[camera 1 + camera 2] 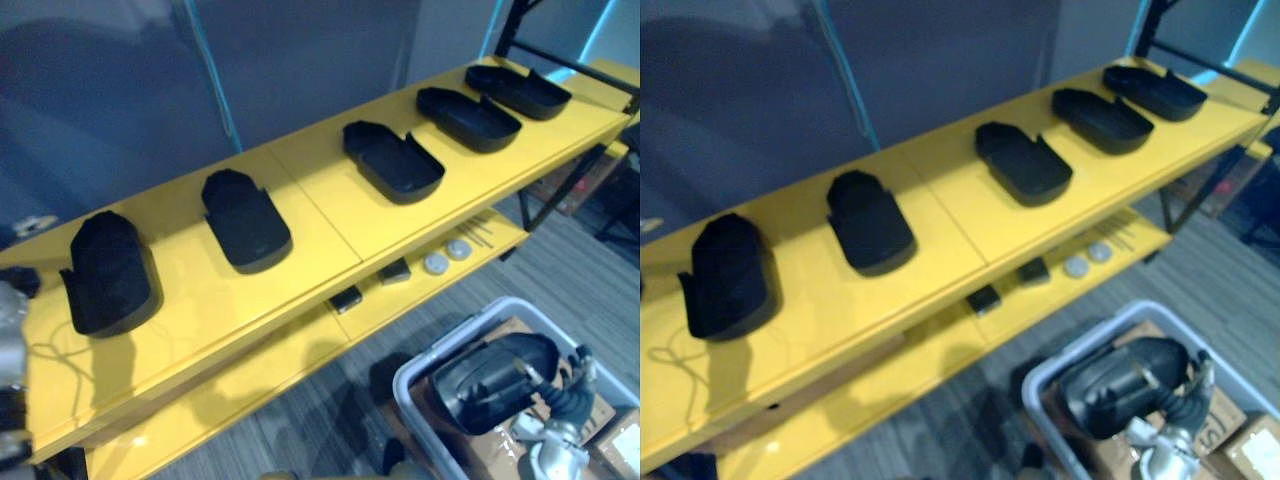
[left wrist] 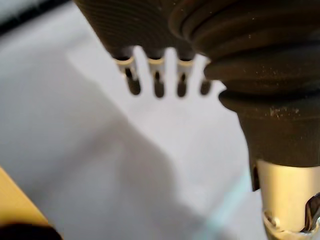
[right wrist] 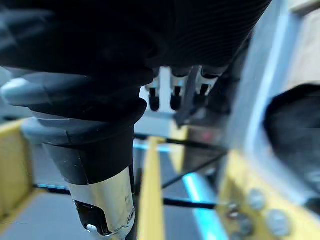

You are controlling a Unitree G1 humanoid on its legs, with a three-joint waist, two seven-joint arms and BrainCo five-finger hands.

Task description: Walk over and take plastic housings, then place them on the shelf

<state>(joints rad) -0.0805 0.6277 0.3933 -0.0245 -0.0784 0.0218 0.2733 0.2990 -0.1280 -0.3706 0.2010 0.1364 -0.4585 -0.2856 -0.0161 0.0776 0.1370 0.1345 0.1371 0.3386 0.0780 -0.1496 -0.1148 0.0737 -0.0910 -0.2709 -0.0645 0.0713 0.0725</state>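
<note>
Several black plastic housings lie in a row on the top board of the yellow shelf (image 1: pixel 320 205), among them one at the left end (image 1: pixel 110 272), one in the middle (image 1: pixel 392 160) and one at the far right (image 1: pixel 517 90). Low at the right, another black housing (image 1: pixel 490 382) sits over a grey bin (image 1: pixel 428 368). My right hand (image 1: pixel 568 398) is at that housing's right end, its fingers (image 3: pixel 175 95) spread open. My left hand (image 2: pixel 155 85) hangs apart from the shelf with relaxed fingers and holds nothing.
The shelf's lower board (image 1: pixel 290 365) carries two small black blocks (image 1: pixel 345 298) and two round silver discs (image 1: pixel 437 263). Cardboard boxes (image 1: pixel 622 440) stand inside the bin. A black metal frame (image 1: pixel 560 58) rises behind the shelf's right end. Grey carpet lies between shelf and bin.
</note>
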